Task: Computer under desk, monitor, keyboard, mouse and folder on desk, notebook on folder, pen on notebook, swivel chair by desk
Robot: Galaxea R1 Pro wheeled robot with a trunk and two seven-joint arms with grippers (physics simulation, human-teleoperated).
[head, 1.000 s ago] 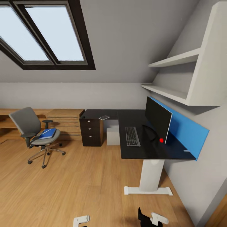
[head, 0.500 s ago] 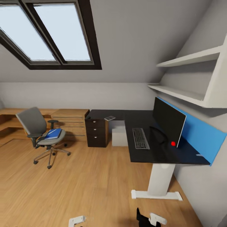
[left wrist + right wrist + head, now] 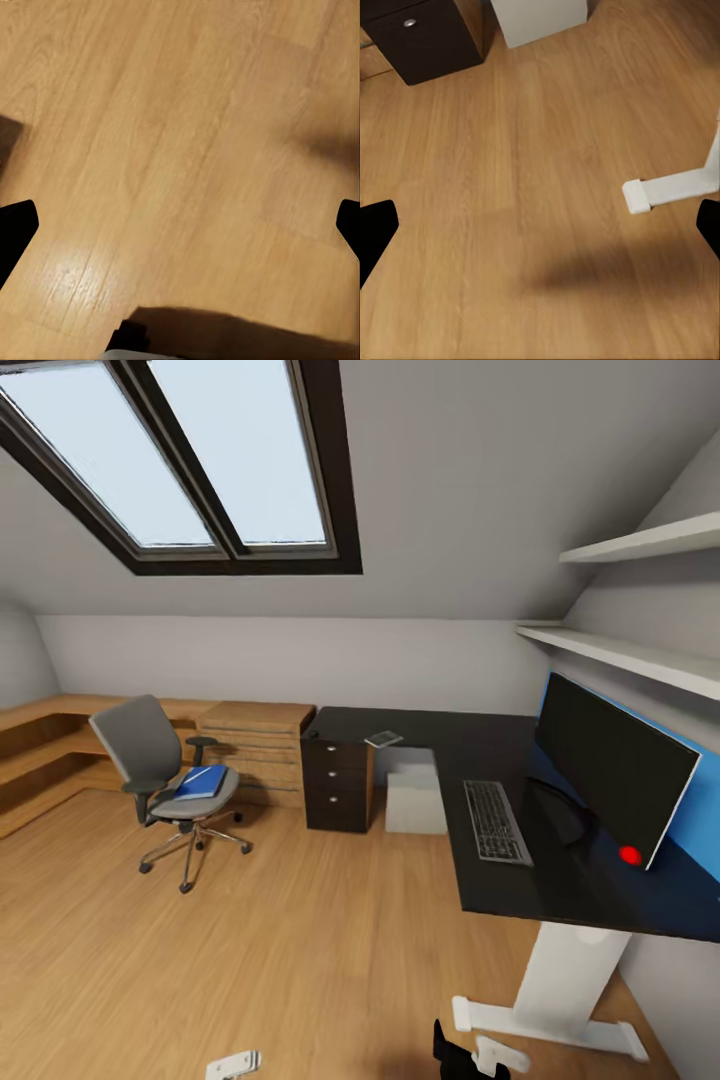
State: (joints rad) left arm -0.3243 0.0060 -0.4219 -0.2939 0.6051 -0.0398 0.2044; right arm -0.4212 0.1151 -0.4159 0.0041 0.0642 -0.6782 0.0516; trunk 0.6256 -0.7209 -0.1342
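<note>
Left gripper (image 3: 180, 225) and right gripper (image 3: 540, 229) hang low over bare wood floor (image 3: 250, 950), fingers spread wide, nothing held. In the head view just bits of both arms at the bottom edge. Desk (image 3: 500, 885) stands at the right, white leg (image 3: 570, 985) on the floor. Keyboard (image 3: 494, 820) lies near the desk's front edge, just beside the monitor (image 3: 612, 765), which stands upright along the back edge with a red dot (image 3: 629, 854) at its foot. Computer (image 3: 415, 802) sits on the floor under the desk, beside the drawer unit (image 3: 338, 788). Notebook (image 3: 383, 739) lies on the desk's far wing above the drawers. Chair (image 3: 165, 785) is well apart from the desk at the left, folder (image 3: 202, 782) on its seat. Mouse and pen can't be made out.
</note>
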